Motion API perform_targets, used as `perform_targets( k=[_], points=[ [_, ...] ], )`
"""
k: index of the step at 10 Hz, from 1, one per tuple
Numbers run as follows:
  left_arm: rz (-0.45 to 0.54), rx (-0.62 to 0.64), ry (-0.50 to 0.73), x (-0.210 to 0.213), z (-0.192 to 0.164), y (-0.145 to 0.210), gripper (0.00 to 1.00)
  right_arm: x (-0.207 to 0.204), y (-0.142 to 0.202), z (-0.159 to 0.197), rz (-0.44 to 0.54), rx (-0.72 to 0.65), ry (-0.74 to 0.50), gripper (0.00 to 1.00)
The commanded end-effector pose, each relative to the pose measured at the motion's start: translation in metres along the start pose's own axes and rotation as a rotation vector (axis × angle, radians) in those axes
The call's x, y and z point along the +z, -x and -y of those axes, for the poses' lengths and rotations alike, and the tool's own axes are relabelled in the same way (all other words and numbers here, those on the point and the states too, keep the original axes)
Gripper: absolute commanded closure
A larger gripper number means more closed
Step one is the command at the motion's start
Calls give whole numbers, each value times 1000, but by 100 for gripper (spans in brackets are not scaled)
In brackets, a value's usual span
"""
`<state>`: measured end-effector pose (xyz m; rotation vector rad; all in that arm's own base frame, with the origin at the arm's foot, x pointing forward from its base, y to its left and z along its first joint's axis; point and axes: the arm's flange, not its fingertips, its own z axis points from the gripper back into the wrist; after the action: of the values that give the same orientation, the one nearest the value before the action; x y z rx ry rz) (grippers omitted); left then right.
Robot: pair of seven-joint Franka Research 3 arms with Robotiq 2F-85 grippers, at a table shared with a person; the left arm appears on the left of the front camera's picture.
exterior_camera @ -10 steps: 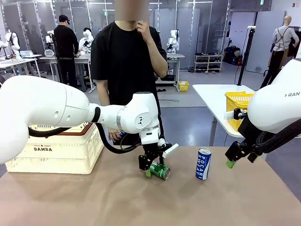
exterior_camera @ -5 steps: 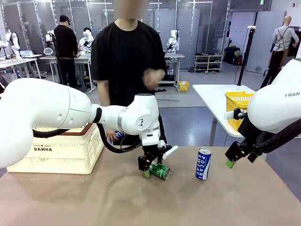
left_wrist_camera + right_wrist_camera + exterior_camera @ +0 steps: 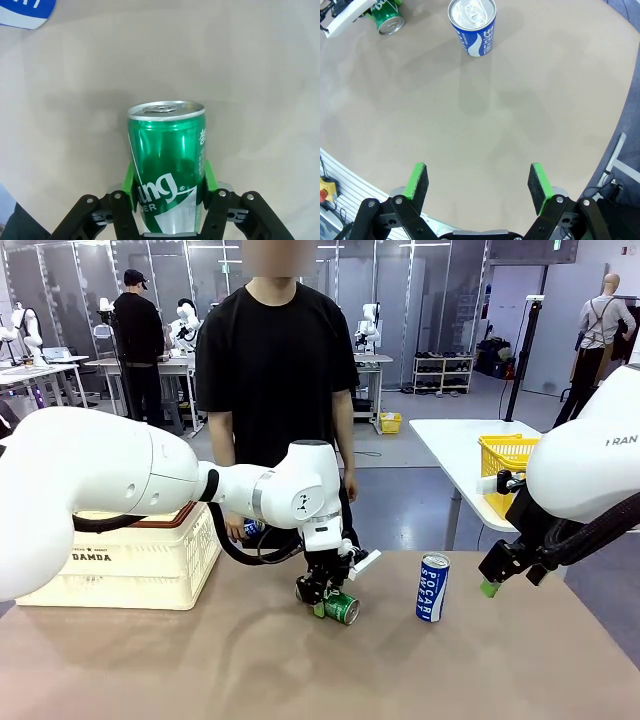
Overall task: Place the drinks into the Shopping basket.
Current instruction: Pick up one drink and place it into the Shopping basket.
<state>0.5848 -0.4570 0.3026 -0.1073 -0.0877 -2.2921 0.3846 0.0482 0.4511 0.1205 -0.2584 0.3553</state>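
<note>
A green can (image 3: 342, 608) lies on its side on the brown table, and my left gripper (image 3: 322, 598) is shut on it from above. In the left wrist view both green pads (image 3: 129, 180) press the green can's (image 3: 167, 160) sides. A blue Pocari can (image 3: 432, 587) stands upright to the right of it, also seen from above as the blue can (image 3: 472, 24) near the green can (image 3: 387, 20). My right gripper (image 3: 490, 587) hovers open right of the blue can, and the right gripper (image 3: 477, 182) has nothing between its fingers. The cream Shopping basket (image 3: 140, 560) sits at the table's far left.
A person in a black shirt stands at the far side behind my left arm, one hand (image 3: 242, 530) low with something blue in it. A yellow mesh basket (image 3: 505, 455) sits on a white side table at the back right. The table's right edge (image 3: 620, 125) curves close by.
My left gripper's fingers have closed onto the green can, which stays on the table. The person's raised hand has dropped from the face to the side. My right arm has not moved.
</note>
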Motion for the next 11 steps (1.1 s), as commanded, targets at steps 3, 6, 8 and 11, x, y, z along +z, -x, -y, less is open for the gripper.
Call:
perform_targets(
  k=[3, 6, 8, 11],
  points=[
    [-8, 39, -14, 11, 0, -8, 90, 1, 0, 2, -3, 13, -6, 0],
    [31, 47, -29, 43, 7, -17, 100, 1, 0, 2, -3, 13, -6, 0],
    [-11, 78, -28, 81, 13, -15, 100, 1, 0, 2, -3, 13, -6, 0],
    [-46, 91, -57, 146, 29, 0, 100, 1, 0, 2, -3, 13, -6, 0]
  ],
)
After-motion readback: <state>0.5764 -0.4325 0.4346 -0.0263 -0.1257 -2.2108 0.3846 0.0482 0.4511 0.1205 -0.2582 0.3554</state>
